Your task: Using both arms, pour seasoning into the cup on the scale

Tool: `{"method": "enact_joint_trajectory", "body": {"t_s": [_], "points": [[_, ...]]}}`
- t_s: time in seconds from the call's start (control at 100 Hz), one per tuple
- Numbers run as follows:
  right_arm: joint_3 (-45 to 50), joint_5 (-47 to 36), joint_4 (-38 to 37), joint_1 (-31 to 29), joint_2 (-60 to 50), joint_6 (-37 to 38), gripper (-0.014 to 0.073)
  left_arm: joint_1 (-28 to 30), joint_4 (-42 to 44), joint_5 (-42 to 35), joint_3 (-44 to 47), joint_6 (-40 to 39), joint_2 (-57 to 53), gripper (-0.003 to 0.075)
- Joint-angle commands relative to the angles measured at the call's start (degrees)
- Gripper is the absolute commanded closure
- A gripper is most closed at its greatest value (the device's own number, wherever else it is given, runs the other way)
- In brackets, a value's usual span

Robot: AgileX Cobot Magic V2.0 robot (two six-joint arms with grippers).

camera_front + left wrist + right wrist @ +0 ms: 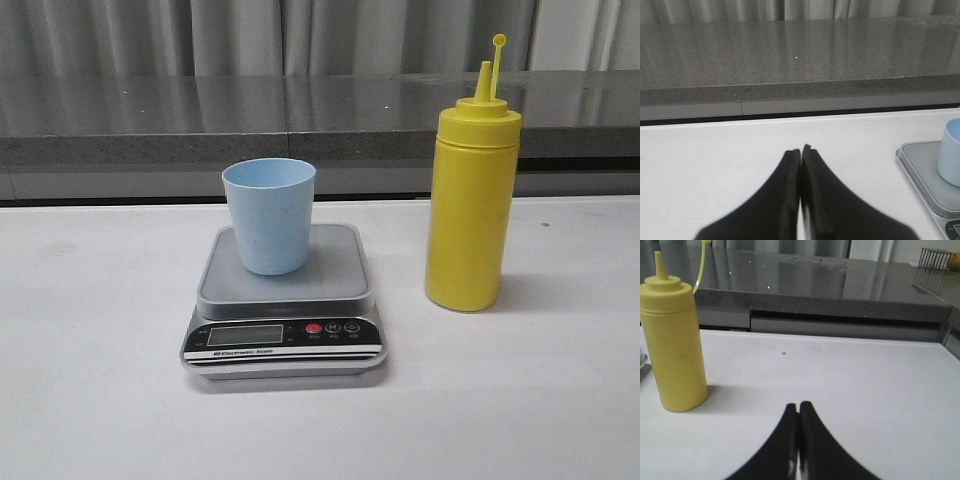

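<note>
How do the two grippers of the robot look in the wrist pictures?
Both look alike. The left gripper and the right gripper each have two matte black fingers, broad at the base and curving to narrow tips. No cables, markings or screws show; the arms themselves are out of view.

My pale blue cup (269,215) stands upright on the silver-grey scale (284,305); the tall yellow seasoning bottle (471,205) stands upright just right of it, nozzle uncapped.
</note>
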Motion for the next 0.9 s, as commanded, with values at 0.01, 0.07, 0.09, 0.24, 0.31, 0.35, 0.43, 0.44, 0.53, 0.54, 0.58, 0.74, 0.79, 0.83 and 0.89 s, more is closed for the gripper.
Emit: {"method": "enact_joint_trajectory", "body": {"t_s": [0.01,0.07,0.09,0.24,0.31,0.35,0.43,0.44,0.53,0.54,0.58,0.74,0.79,0.83,0.89], "points": [[-0.01,-9.25,-0.26,-0.35,-0.88,-0.28,0.0714,0.11,-0.57,-5.10,-1.40,-0.04,0.42,0.0738],[-0.23,-11.63,0.04,-0.35,-0.88,-0.23,0.0714,0.11,-0.57,-5.10,-1.40,-0.04,0.42,0.0738],[-0.48,-12.03,0.27,-0.35,-0.76,-0.17,0.0714,0.11,-0.57,-5.10,-1.40,-0.04,0.42,0.0738],[-4.46,-10.40,2.95,-0.35,2.04,0.76,0.0714,0.11,-0.57,-5.10,-1.40,-0.04,0.42,0.0738],[-7.22,-9.05,2.95,-0.35,4.98,0.76,0.0714,0.11,-0.57,-5.10,-1.40,-0.04,0.42,0.0738],[-9.21,-7.50,2.95,-0.35,6.88,0.76,0.0714,0.11,-0.57,-5.10,-1.40,-0.04,0.42,0.0738],[-13.22,-3.98,2.95,-0.35,12.16,0.76,0.0714,0.11,-0.57,-5.10,-1.40,-0.04,0.42,0.0738],[-13.95,-3.69,2.95,-0.35,12.62,0.76,0.0714,0.11,-0.57,-5.10,-1.40,-0.04,0.42,0.0738],[-18.17,-0.61,2.95,-0.35,18.80,0.76,0.0714,0.11,-0.57,-5.10,-1.40,-0.04,0.42,0.0738],[-18.77,-0.49,2.95,-0.35,19.73,0.76,0.0714,0.11,-0.57,-5.10,-1.40,-0.04,0.42,0.0738],[-20.46,-0.18,2.95,-0.30,22.02,0.76,0.0714,0.11,-0.57,-5.10,-1.40,-0.04,0.42,0.0738],[-24.49,-2.31,3.34,-0.30,30.38,0.76,0.0714,0.11,-0.57,-5.10,-1.40,-0.04,0.42,0.0738],[-24.74,-4.55,3.39,-0.30,32.38,0.76,0.0714,0.11,-0.57,-5.10,-1.40,-0.04,0.42,0.0738],[-24.74,-6.61,3.39,-0.30,33.94,0.76,0.0714,0.11,-0.57,-5.10,-1.40,-0.04,0.42,0.0738],[-24.74,-8.98,3.39,-0.30,36.01,0.76,0.0714,0.11,-0.57,-5.10,-1.40,-0.04,0.42,0.0738]]}}
